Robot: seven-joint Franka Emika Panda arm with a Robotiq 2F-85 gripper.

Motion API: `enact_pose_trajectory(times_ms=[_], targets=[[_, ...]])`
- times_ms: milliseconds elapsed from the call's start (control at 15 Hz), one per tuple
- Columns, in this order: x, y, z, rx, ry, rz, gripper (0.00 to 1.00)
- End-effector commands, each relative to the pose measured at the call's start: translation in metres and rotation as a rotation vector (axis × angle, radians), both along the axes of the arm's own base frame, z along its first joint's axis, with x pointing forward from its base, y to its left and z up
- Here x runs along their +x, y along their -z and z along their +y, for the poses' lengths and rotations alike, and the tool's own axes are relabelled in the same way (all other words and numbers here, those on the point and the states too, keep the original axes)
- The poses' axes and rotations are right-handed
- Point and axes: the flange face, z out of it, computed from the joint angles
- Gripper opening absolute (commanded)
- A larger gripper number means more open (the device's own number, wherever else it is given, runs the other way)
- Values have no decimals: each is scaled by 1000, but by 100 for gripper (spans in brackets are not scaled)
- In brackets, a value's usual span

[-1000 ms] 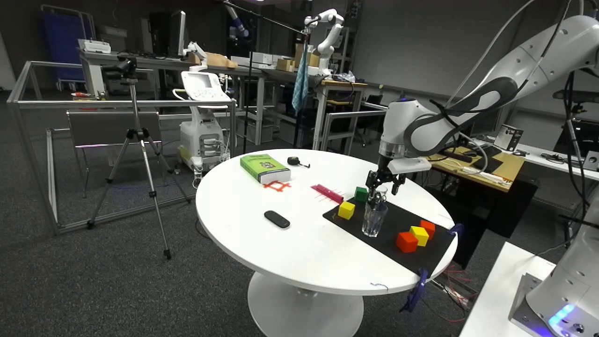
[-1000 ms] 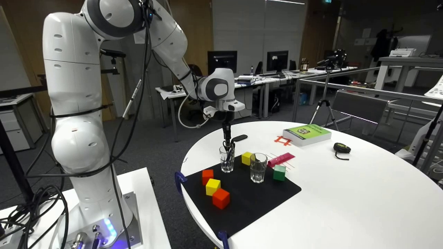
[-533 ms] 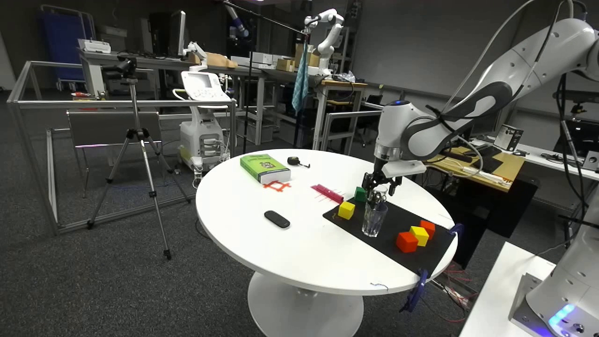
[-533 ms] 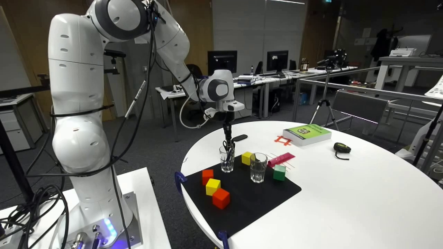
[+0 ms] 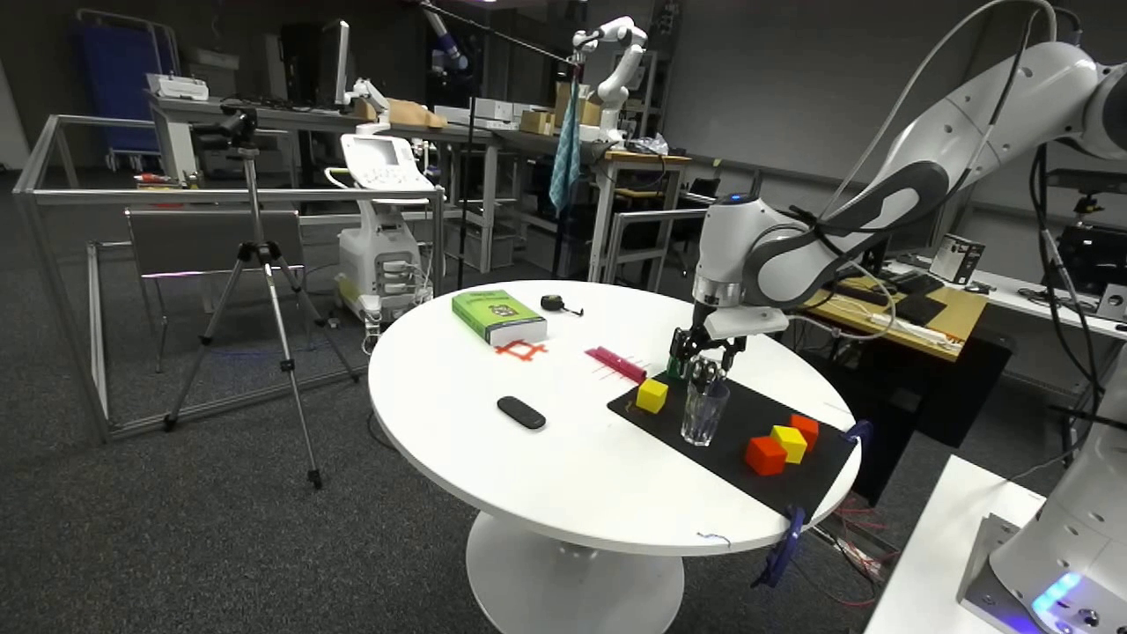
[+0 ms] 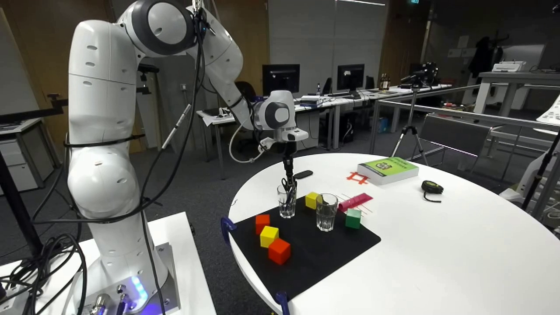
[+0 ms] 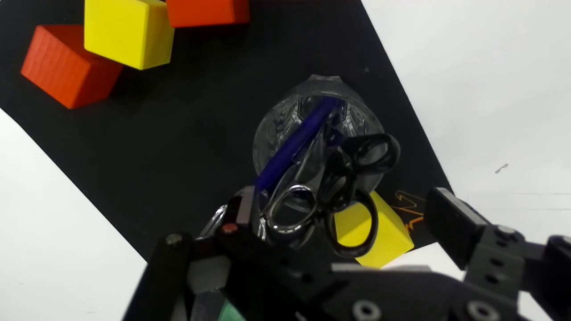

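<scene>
My gripper (image 7: 349, 216) stands open above a clear glass (image 7: 266, 138), pointing down. Black scissors handles (image 7: 374, 232) and a silver ring handle (image 7: 292, 228) rise from this glass between the fingers. The silver ring is close to the left finger (image 7: 244, 207); whether they touch I cannot tell. A blue pen (image 7: 292, 147) leans in the same glass. Beside it lies a yellow cube (image 7: 390, 240), seen partly through a black handle loop. In an exterior view the gripper (image 6: 288, 176) is right over the glass (image 6: 287, 208). A second glass (image 6: 326, 214) stands nearby, partly hidden by the left finger in the wrist view.
On the black mat (image 6: 315, 258) are two red cubes (image 6: 279, 251), another yellow cube (image 6: 269, 236) and a green cube (image 6: 353, 218). The round white table also holds a dark remote (image 5: 521, 412), a green book (image 5: 499, 315), a pink piece (image 5: 616, 364) and a tape measure (image 6: 432, 187).
The arm has shifted slightly left and lower in an exterior view, bringing the open gripper around the handles above the glass. Glasses and cubes have stayed in place.
</scene>
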Motion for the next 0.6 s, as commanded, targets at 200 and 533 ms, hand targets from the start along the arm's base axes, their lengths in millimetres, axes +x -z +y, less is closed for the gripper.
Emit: enact_pose_trajectory(times_ms=[200, 533], targets=[[10, 1, 8, -7, 28, -53, 100], [8, 1, 10, -2, 35, -37, 98]])
